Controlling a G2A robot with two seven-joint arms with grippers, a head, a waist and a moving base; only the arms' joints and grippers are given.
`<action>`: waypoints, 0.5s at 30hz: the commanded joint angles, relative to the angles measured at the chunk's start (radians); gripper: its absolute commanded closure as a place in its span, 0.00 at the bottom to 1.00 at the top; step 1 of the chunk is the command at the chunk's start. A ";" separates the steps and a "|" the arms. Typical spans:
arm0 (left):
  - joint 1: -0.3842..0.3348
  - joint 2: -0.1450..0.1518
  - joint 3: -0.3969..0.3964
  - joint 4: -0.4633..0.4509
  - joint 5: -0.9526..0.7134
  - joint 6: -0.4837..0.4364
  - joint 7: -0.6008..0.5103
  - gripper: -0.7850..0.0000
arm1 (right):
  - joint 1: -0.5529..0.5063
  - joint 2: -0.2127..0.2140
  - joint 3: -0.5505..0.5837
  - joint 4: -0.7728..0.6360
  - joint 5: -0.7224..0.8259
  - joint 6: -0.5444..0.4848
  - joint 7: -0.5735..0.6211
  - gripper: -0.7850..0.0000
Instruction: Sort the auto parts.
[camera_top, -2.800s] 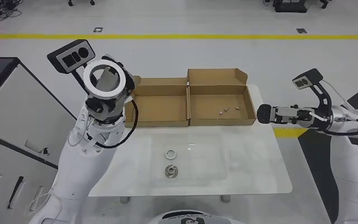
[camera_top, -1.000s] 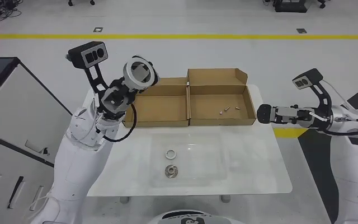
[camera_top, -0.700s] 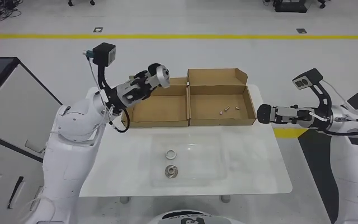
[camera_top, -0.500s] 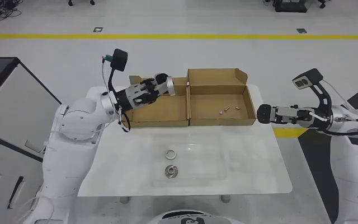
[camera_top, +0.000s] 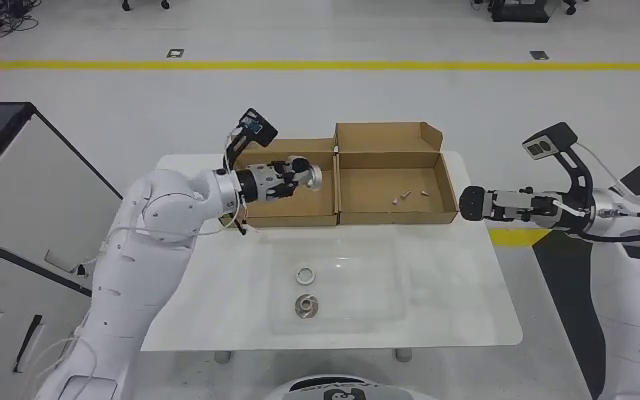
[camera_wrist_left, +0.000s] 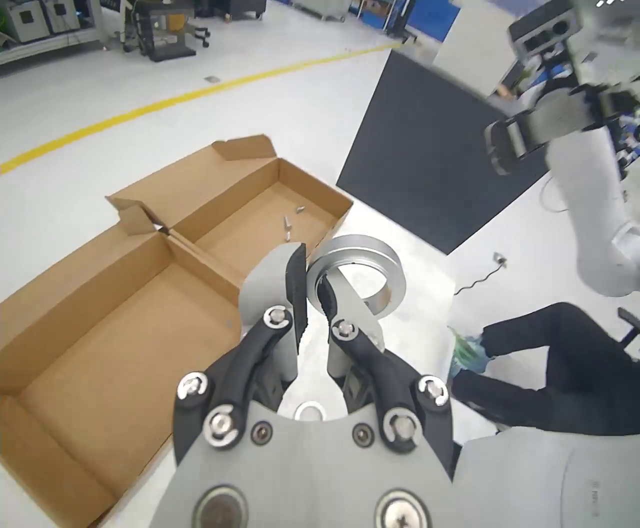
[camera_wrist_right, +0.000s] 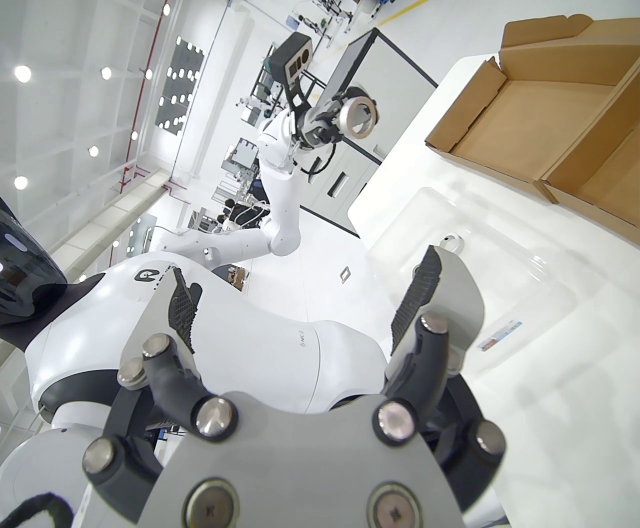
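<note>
Metal ring (camera_top: 309, 177), clamped in left gripper (camera_wrist_left: 310, 280), hangs over the left cardboard box (camera_top: 300, 206); right gripper (camera_wrist_right: 305, 272) gapes empty. Bolts (camera_top: 400, 198) are boxed; small ring (camera_top: 305, 274) and round part (camera_top: 306, 306) wait near the tabletop's (camera_top: 450, 290) front edge.

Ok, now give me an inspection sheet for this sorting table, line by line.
Surface: white table, clear tray on it.
Job's things: small ring and round part in the tray; bolts in the right box; big ring held up near the left box.
Clutter: nothing seen.
Grippers: left gripper shut on the big ring; right gripper open, beside the right box.
Cables: thin cable on the floor.
Surroundings: yellow floor line, dark mat.
</note>
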 joint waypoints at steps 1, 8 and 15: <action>-0.050 -0.004 0.047 0.043 0.048 -0.001 -0.026 1.00 | 0.000 0.000 0.000 0.000 0.000 0.000 0.000 0.00; -0.228 -0.038 0.242 0.240 0.186 -0.016 -0.056 1.00 | 0.000 0.000 0.000 0.000 0.000 0.000 0.000 0.00; -0.373 -0.098 0.441 0.485 0.275 -0.032 -0.023 1.00 | 0.000 0.000 0.000 0.000 0.000 0.000 0.000 0.00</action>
